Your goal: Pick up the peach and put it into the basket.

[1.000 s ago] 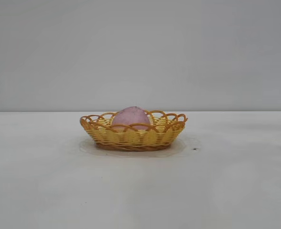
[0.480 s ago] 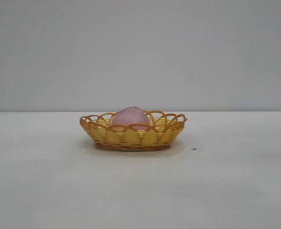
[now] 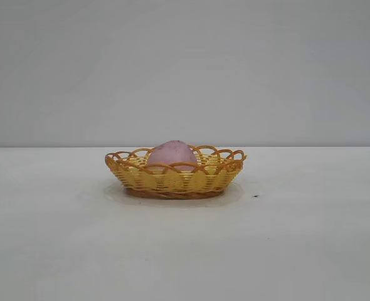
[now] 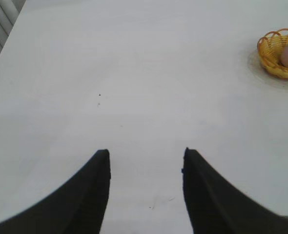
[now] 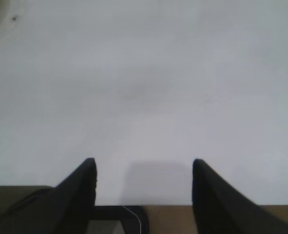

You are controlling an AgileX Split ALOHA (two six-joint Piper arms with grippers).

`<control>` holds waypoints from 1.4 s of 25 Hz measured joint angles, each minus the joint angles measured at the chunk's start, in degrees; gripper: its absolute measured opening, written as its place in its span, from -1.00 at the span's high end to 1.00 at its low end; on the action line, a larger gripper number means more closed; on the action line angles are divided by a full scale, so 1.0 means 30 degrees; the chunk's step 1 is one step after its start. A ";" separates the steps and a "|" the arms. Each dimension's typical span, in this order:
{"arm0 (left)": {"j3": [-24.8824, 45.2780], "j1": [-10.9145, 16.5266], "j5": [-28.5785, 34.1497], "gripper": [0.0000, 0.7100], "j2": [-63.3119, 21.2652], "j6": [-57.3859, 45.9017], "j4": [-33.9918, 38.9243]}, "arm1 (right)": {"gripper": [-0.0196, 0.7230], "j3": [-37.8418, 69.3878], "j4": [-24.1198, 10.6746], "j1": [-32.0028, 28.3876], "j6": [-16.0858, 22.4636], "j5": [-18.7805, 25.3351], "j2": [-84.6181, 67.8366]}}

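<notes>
A plain grey wall (image 3: pixel 185 69) is standing behind the white counter (image 3: pixel 298 238), which is lying under soft, even light; a small dark speck (image 3: pixel 255 195) is sitting on it.

**A white table, a grey wall, and a few small marks**

There is a big white table (image 3: pixel 298 251). It looks smooth and pale all over. Behind it stands a plain grey wall (image 3: pixel 185 69). A tiny dark speck (image 3: pixel 255 195) sits on the table top. Seen from the left wrist, two more little dots (image 4: pixel 99 95) show on the white top. At one corner there are grey slats (image 4: pixel 0 19) past the table's edge.
</notes>
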 joint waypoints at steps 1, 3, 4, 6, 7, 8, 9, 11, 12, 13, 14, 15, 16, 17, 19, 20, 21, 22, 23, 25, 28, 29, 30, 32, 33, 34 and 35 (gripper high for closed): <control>0.0000 0.0000 0.0000 0.17 0.0000 0.0000 0.0000 | -0.17 0.0039 0.0000 0.0000 0.0000 0.0000 -0.0544; 0.0000 0.0000 0.0000 0.17 0.0000 0.0000 0.0000 | -0.17 0.0085 0.0000 0.0000 0.0000 0.0044 -0.1789; 0.0000 0.0000 0.0000 0.17 0.0000 0.0000 0.0000 | -0.17 0.0085 -0.0035 0.0000 0.0000 0.0072 -0.2280; 0.0000 0.0000 0.0000 0.17 0.0000 0.0000 0.0000 | -0.17 0.0085 -0.0035 0.0000 0.0000 0.0167 -0.3389; 0.0000 0.0000 0.0000 0.17 0.0000 0.0000 0.0000 | -0.17 0.0085 -0.0063 0.0000 0.0000 0.0167 -0.3825; 0.0000 0.0000 0.0000 0.17 0.0000 0.0000 0.0000 | -0.17 0.0085 -0.0075 0.0000 0.0000 0.0211 -0.4346; 0.0000 0.0000 0.0000 0.17 0.0000 0.0000 0.0000 | -0.17 0.0085 -0.0109 0.0000 0.0000 0.0250 -0.4864; 0.0000 0.0000 0.0000 0.17 0.0000 0.0000 0.0000 | -0.17 0.0085 -0.0150 0.0000 0.0000 0.0280 -0.5942; 0.0000 0.0000 0.0000 0.17 0.0000 0.0000 0.0000 | -0.17 0.0085 -0.0192 0.0000 0.0000 0.0280 -0.6384; 0.0000 0.0000 0.0000 0.17 0.0000 0.0000 0.0000 | -0.17 0.0085 -0.0191 0.0000 0.0000 0.0327 -0.6898; 0.0000 0.0000 0.0000 0.17 0.0000 0.0000 0.0000 | -0.17 0.0085 -0.0191 0.0000 0.0000 0.0327 -0.7315; 0.0000 0.0000 0.0000 0.17 0.0000 0.0000 0.0000 | -0.17 0.0085 -0.0191 0.0000 0.0000 0.0415 -0.7701; 0.0000 0.0000 0.0000 0.17 0.0000 0.0000 0.0000 | -0.17 0.0085 -0.0191 0.0000 0.0000 0.0446 -0.7799; 0.0000 0.0000 0.0000 0.17 0.0000 0.0000 0.0000 | -0.17 0.0085 -0.0231 0.0000 0.0000 0.0446 -0.7876; 0.0000 0.0000 0.0000 0.17 0.0000 0.0000 0.0000 | -0.17 0.0085 -0.0231 0.0000 0.0000 0.0494 -0.7878; 0.0000 0.0000 0.0000 0.17 0.0000 0.0000 0.0000 | -0.17 0.0085 -0.0231 0.0000 0.0000 0.0494 -0.7878; 0.0000 0.0000 0.0000 0.17 0.0000 0.0000 0.0000 | -0.17 0.0085 -0.0231 0.0000 0.0000 0.0504 -0.7878; 0.0000 0.0000 0.0000 0.17 0.0000 0.0000 0.0000 | -0.17 0.0085 -0.0231 0.0000 0.0000 0.0536 -0.7878; 0.0000 0.0000 0.0000 0.17 0.0000 0.0000 0.0000 | -0.17 0.0085 -0.0231 0.0000 0.0000 0.0536 -0.7878; 0.0000 0.0000 0.0000 0.17 0.0000 0.0000 0.0000 | -0.17 0.0085 -0.0231 0.0000 0.0000 0.0536 -0.7878; 0.0000 0.0000 0.0000 0.17 0.0000 0.0000 0.0000 | -0.17 0.0085 -0.0120 0.0000 0.0000 0.0536 -0.7878; 0.0000 0.0000 0.0000 0.17 0.0000 0.0000 0.0000 | -0.17 0.0085 -0.0088 0.0000 0.0000 0.0536 -0.7878; 0.0000 0.0000 0.0000 0.17 0.0000 0.0000 0.0000 | -0.17 0.0085 -0.0043 0.0000 0.0000 0.0536 -0.7878; 0.0000 0.0000 0.0000 0.17 0.0000 0.0000 0.0000 | -0.17 0.0085 -0.0003 0.0000 0.0000 0.0536 -0.7878; 0.0000 0.0000 0.0000 0.17 0.0000 0.0000 0.0000 | -0.17 0.0085 0.0012 0.0000 0.0000 0.0536 -0.7878; 0.0000 0.0000 0.0000 0.17 0.0000 0.0000 0.0000 | -0.17 0.0085 0.0042 0.0000 0.0000 0.0536 -0.7878; 0.0000 0.0000 0.0000 0.17 0.0000 0.0000 0.0000 | -0.17 0.0085 0.0042 0.0000 0.0000 0.0536 -0.7878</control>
